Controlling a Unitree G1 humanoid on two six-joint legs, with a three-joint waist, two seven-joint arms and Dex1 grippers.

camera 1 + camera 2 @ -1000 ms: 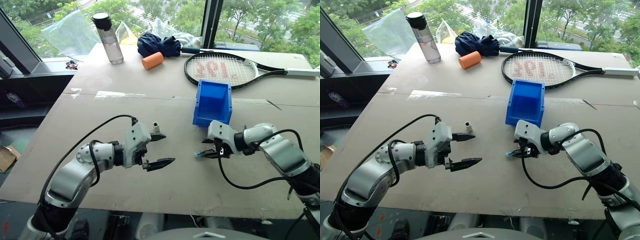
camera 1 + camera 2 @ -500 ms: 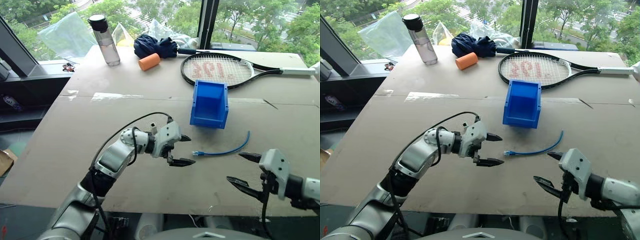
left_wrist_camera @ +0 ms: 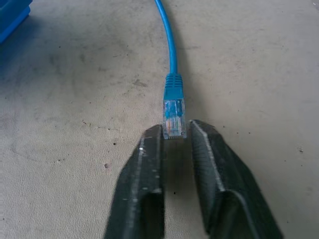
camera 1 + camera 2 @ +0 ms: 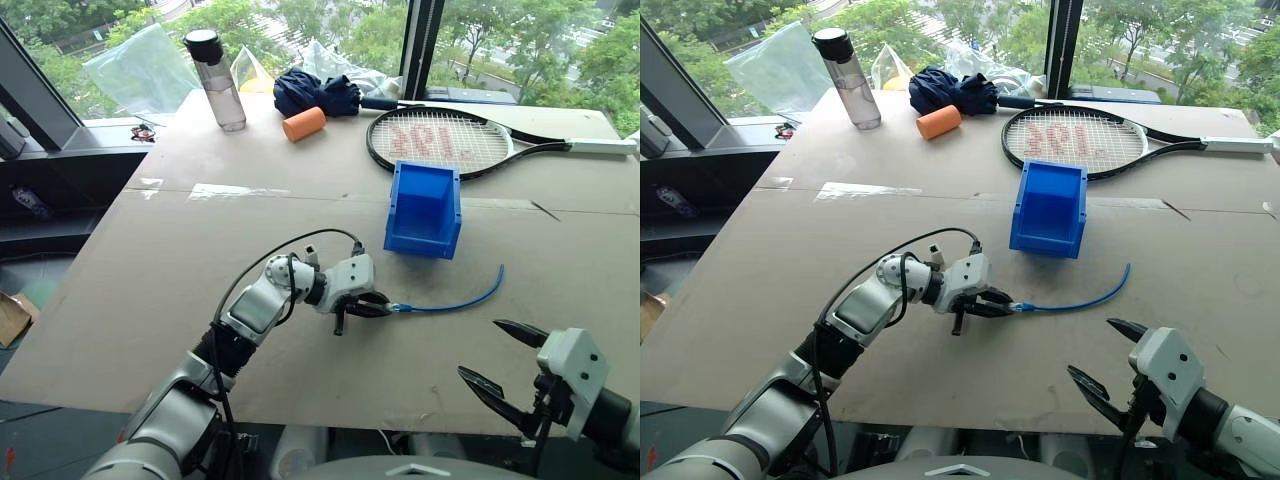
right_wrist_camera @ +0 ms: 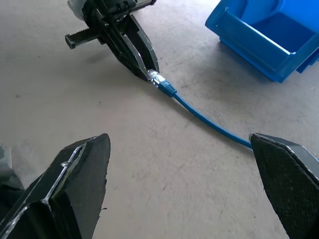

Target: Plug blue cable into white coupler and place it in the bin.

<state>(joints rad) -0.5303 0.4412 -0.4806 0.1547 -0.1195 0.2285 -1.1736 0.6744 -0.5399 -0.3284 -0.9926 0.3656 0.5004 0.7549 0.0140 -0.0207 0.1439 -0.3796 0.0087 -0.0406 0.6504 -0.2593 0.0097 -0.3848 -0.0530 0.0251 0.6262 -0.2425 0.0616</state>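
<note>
The right gripper [image 4: 508, 358] was seen nearest, at the table's near edge, well apart from everything; its fingers were spread wide and nothing was held or touched. That was judged a standby pose, the cable being left free for the other arm.

Further in, the left gripper [image 4: 378, 307] was laid low over the table [image 4: 200, 260], pointing to the robot's right, straight along the blue cable [image 4: 455, 298]. Its fingers [image 3: 149, 159] were closed to a narrow gap, and the clear plug [image 3: 174, 114] was pinched just at its tip, as seen in the left wrist view. Contact at the plug end was clear; how firm the grip was could not be told. The plug end was judged to be taken so the cable could be lifted toward the bin.

The rest of the cable was left lying flat on the table, curving away to the right, near the bin [image 4: 425, 207] but not touching it. The bin was placed just beyond, open front toward the robot, judged ready for the drop. The white coupler could not be made out with certainty.
</note>
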